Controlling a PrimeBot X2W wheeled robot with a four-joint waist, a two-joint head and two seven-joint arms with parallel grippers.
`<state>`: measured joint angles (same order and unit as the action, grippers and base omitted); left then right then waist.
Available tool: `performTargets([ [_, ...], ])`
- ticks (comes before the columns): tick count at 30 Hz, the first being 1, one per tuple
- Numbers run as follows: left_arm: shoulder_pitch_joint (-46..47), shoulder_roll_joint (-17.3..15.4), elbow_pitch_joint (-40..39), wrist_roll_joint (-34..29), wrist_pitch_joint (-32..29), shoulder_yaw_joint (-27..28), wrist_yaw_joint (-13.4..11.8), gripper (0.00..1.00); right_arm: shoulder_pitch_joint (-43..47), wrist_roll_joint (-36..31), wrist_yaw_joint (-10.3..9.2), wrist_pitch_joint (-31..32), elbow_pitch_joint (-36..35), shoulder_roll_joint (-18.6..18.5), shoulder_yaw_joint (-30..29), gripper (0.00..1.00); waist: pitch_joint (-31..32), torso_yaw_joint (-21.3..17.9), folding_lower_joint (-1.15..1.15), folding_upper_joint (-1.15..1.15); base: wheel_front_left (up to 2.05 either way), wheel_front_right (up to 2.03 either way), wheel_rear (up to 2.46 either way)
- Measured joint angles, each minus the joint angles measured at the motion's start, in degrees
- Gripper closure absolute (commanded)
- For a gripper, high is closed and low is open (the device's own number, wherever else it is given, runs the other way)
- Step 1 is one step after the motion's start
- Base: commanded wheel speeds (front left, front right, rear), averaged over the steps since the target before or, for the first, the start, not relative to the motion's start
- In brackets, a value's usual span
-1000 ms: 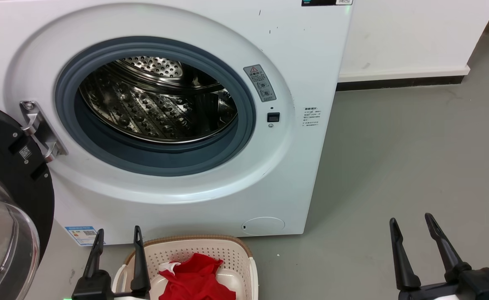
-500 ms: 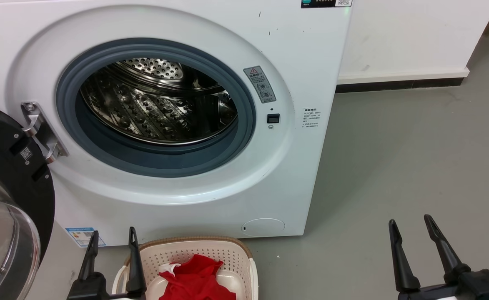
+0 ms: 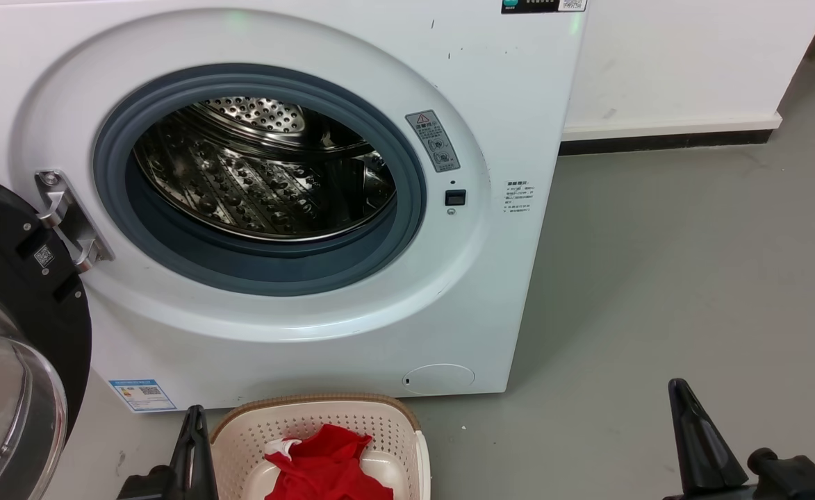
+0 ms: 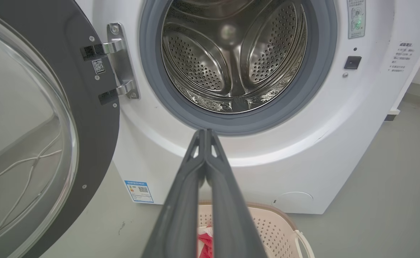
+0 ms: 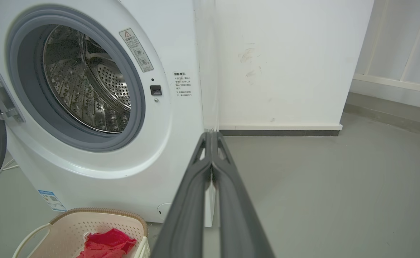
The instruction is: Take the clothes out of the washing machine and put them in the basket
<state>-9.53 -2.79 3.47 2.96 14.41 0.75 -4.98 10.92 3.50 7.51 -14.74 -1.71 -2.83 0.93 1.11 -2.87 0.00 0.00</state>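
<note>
Left hand point(image 4: 205, 132) by basket point(image 3: 324, 401) and right hand point(image 5: 211, 134) over floor point(image 3: 657, 278) have pressed together.

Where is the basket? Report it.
The basket sits on the floor at the head view's bottom edge, left of centre, in front of the washing machine below its porthole, holding the clothes; the left gripper is just left of it.
</note>
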Motion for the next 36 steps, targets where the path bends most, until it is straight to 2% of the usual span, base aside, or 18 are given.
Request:
performTargets([
  [18,2.8,0.0,2.5,20.6,-4.9,1.3,2.8,1.00,-2.9,22.0,0.00,3.5,3.7,-1.0,0.1,1.00,-0.2,0.4,0.00,0.00,0.00,0.00,0.00],
  [36,5.8,0.0,4.5,37.5,-8.8,2.3,5.1,1.00,-6.3,39.5,0.00,6.8,6.5,-1.6,-0.4,1.00,-0.4,0.8,0.00,0.00,0.00,0.00,0.00],
])
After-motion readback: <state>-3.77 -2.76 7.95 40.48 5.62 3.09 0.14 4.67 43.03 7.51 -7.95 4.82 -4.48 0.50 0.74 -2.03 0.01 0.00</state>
